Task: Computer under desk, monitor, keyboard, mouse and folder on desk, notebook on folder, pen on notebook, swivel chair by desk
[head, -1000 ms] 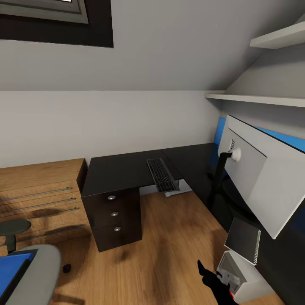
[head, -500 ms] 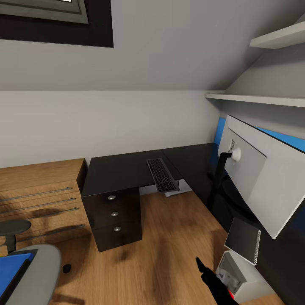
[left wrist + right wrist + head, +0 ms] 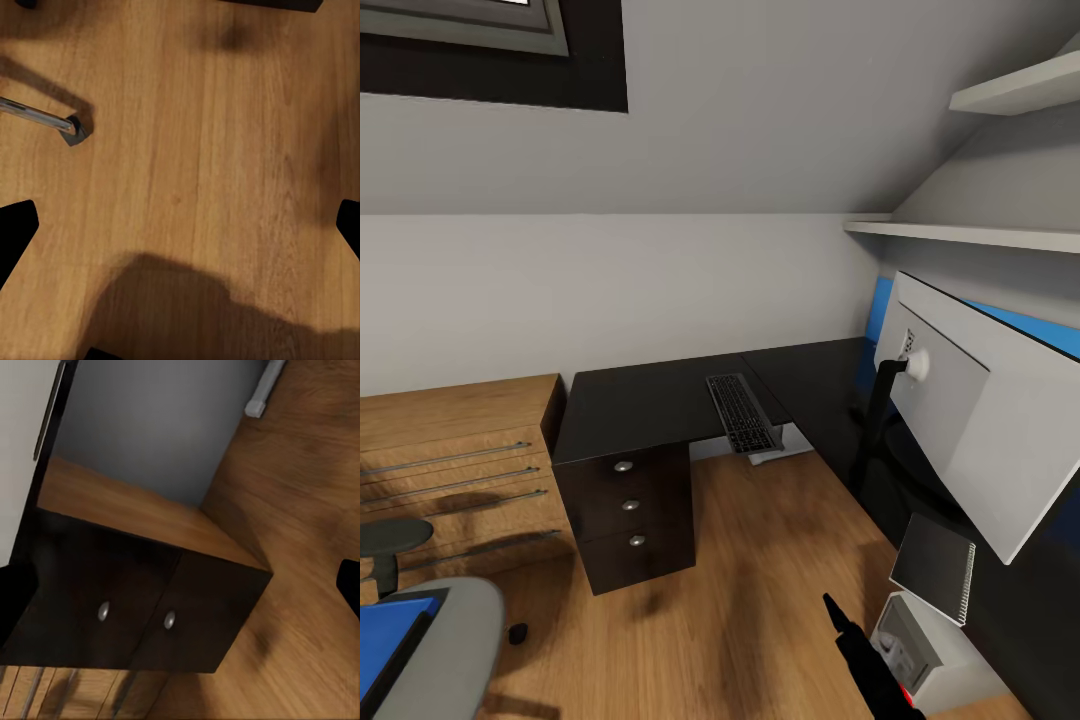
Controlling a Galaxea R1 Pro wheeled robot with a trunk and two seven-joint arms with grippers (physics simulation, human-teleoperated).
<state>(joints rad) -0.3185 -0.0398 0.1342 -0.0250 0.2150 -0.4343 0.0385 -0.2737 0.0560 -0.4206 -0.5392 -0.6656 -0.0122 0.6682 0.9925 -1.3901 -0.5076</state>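
Desk [image 3: 150, 615] drawers w/ 3 silver knobs [image 3: 104, 610]; wood floor [image 3: 307, 502].

Head view high, facing desk [image 3: 660, 400] corner; left wrist faces floor [image 3: 195, 150] close; right wrist shares desk drawers [image 3: 135, 615]

No readable text, label, brand, number or sign anywhere. Keyboard [image 3: 741, 412] keys too small to make out any legends. Pale back of the monitor [image 3: 970, 400] plain, without a logo. Computer [image 3: 930, 655] front marked by a small red light, no lettering legible. Drawer fronts [image 3: 142, 615] bare apart from round silver knobs.
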